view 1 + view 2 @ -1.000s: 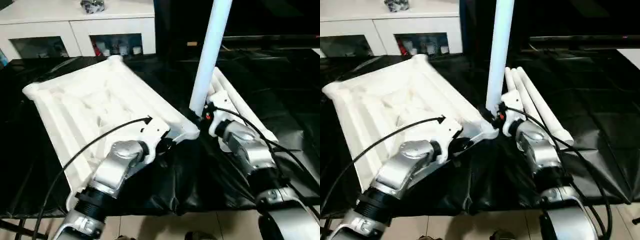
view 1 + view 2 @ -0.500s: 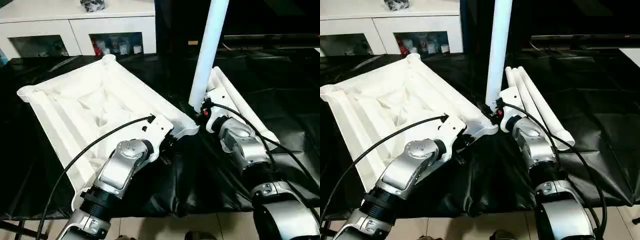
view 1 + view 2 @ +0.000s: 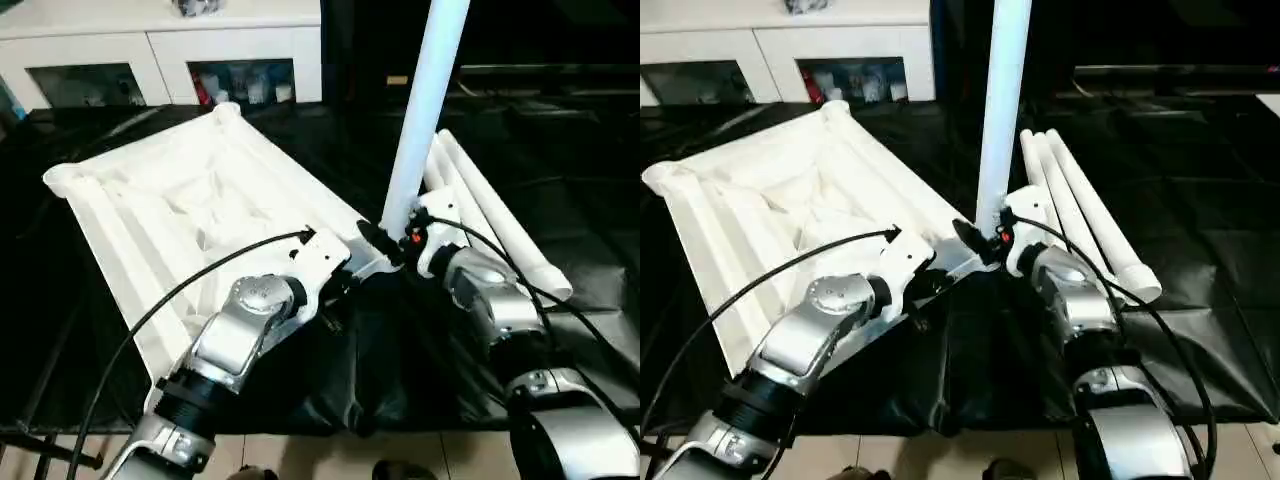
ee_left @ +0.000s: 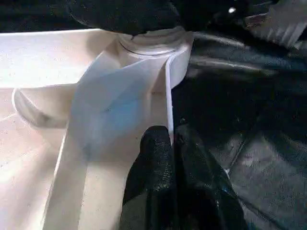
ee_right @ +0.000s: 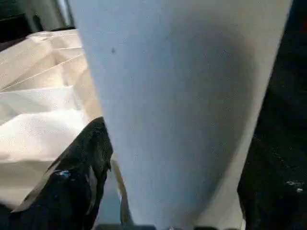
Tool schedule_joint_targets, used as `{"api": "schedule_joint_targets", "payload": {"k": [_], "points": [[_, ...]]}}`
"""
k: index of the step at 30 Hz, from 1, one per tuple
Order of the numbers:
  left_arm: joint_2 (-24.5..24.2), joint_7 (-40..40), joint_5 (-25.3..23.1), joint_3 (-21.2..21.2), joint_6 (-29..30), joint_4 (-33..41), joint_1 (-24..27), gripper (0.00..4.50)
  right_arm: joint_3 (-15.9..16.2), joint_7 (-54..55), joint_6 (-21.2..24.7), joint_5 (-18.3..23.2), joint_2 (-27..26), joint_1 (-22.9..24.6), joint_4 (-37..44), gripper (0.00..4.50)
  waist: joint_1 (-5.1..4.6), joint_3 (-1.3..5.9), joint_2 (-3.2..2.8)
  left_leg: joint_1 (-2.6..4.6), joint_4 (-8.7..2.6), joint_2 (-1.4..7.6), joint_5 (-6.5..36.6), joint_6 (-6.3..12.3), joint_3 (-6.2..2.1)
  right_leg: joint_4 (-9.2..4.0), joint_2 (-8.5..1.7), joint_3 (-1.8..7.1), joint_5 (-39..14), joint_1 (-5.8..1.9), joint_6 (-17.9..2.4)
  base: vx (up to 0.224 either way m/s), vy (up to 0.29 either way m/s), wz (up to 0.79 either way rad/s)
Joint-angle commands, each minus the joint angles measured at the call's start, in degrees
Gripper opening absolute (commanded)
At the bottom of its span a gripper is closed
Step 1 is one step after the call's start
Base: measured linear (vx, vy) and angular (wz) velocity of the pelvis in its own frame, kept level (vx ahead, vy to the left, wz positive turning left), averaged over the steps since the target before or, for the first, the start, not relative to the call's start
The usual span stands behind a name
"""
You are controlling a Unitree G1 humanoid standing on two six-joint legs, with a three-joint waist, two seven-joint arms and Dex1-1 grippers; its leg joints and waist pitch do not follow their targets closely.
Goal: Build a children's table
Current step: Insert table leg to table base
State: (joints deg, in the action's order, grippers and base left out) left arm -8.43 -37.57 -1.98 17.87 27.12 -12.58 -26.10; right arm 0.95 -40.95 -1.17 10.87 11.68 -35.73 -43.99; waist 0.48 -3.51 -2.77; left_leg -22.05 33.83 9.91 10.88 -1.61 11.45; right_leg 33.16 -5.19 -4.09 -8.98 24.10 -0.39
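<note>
Left tool (image 4: 172, 139) clenched on the thin rim wall of the white ribbed panel (image 3: 170, 210), just beside a round corner socket (image 4: 153, 45). Right tool (image 3: 395, 238) released, black fingers (image 3: 970, 236) spread to either side of the foot of the upright leg (image 3: 425, 100), one finger plainly standing off the tube.

Upright leg seated in that near-right corner socket, long axis close to vertical, leaning slightly to the right and running out past the top of the head views. Panel lying underside up (ribs and channels showing), long axis running from far left toward the near right, one near corner short of the front edge of the black-draped tabletop (image 3: 560, 150).

Three loose legs (image 3: 1080, 200) lying side by side on the black sheet to the right of the panel, touching one another, long axes slanting from beside the upright leg toward the near right. Four legs counted in all, one panel.

Right forearm across the near ends of the loose legs. White cabinet (image 3: 150, 40) behind, with glass doors.
</note>
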Motion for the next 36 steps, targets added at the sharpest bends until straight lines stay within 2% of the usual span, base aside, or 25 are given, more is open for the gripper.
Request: {"api": "schedule_joint_targets", "payload": {"k": [1,6,12,16,18,27,30,36], "points": [[-1.09,-3.87,1.81,-0.08,-5.71,0.37,-2.41,0.0,2.54,-4.77,1.62,0.14,0.68,1.54,2.96,3.86,0.68,4.13,0.59,0.61,-3.34,3.07,7.45,8.57,-1.39,-2.98,-3.2,2.18,-7.76,-3.58,-16.61,0.0,0.0,0.0],[-3.18,-9.71,3.75,-0.19,-8.62,-0.57,-2.4,0.0,3.52,-9.65,2.31,0.18,3.03,3.33,5.72,3.86,1.17,4.16,0.5,0.95,-3.41,3.23,8.55,7.33,-1.32,-2.98,-3.23,2.3,-8.92,-3.48,-16.45,0.0,0.0,0.0],[-6.83,-17.55,5.7,-0.03,-12.32,-2.24,-2.27,0.0,6.14,-18.04,5.38,1.02,7.17,7.42,12.67,3.86,2.27,4.3,0.35,1.02,-3.26,3.36,6.89,7.7,-1.25,-2.5,-3.12,2.3,-6.48,-3.52,-16.58,0.0,0.0,0.0],[-8.79,-21.79,6.63,0.17,-13.69,-2.47,-1.59,0.0,8.45,-23.84,6.57,1.37,10.24,10.2,17.8,3.86,2.93,4.34,0.32,1.15,-3.22,3.45,7.46,6.96,-1.21,-2.39,-3.13,2.37,-6.7,-3.54,-16.56,0.0,0.0,0.0],[-9.19,-22.7,6.88,0.17,-13.78,-2.58,-1.45,0.0,9.08,-25.05,7.21,1.23,11.02,10.81,19.13,3.61,3.1,4.3,0.22,1.13,-3.22,3.42,7.98,6.79,-1.22,-2.46,-3.15,2.37,-7.29,-3.55,-16.38,0.0,0.0,0.0],[-10.29,-25.24,6.59,0.23,-15.86,-4.8,-1.68,0.0,11.35,-27.83,8.22,-0.58,13.76,12.98,22.74,2.84,2.98,4.06,0.48,1.05,-3.42,3.34,10.97,4.71,-1.38,-3.02,-3.31,2.51,-13.15,-3.45,-14.76,0.0,0.0,0.0],[-10.42,-25.34,6.39,0.28,-16.02,-5.13,-1.76,0.0,11.73,-28.5,8.7,-0.56,14.06,13.37,23.42,2.75,3.09,4.15,0.43,1.25,-3.36,3.41,10.79,4.61,-1.34,-2.98,-3.24,2.55,-12.87,-3.31,-14.79,0.0,0.0,0.0],[-10.23,-25.31,6.04,-0.07,-16.4,-5.93,-1.79,0.0,12.19,-28.73,9.62,-0.09,14.27,14.68,24.69,2.72,3.17,4.4,0.59,1.01,-3.13,3.32,9.44,5.1,-1.37,-2.7,-3.31,2.54,-11.7,-3.55,-14.91,0.0,0.0,0.0]]}}
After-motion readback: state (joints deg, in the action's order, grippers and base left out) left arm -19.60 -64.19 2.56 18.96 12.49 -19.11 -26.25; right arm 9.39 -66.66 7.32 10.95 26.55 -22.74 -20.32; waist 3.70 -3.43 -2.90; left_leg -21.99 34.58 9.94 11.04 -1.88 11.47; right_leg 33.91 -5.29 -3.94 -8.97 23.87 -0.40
